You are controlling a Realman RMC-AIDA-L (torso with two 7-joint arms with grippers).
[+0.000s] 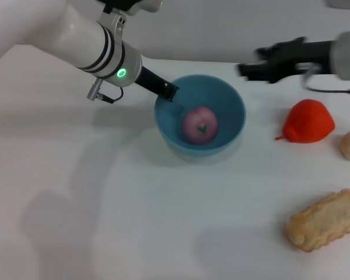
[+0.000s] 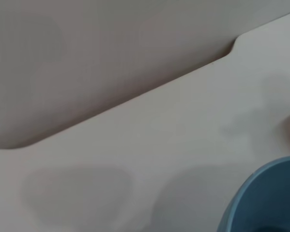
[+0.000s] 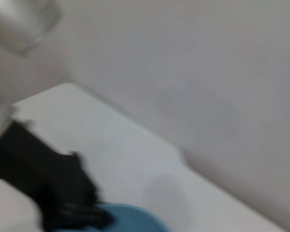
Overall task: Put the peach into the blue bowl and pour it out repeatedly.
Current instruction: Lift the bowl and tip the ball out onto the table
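Gripping the far-left rim of the blue bowl [image 1: 230, 119], our left gripper [image 1: 165, 90] has its fingers closed on the bowl's wall. We see the peach [image 1: 199, 124] lying inside the bowl on the white table [image 1: 105, 210]. Our right gripper [image 1: 251, 67] hovers beyond the bowl's far right side; we cannot tell how its fingers stand.

We see the peach [image 1: 200, 124] inside the blue bowl [image 1: 228, 102]. Our left end effector [image 1: 166, 90] grips its rim at ten o'clock; our right end effector [image 1: 254, 65] hovers at two o'clock.

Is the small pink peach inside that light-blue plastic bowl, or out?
Inside: the pink peach rests on the floor of the upright light-blue bowl.
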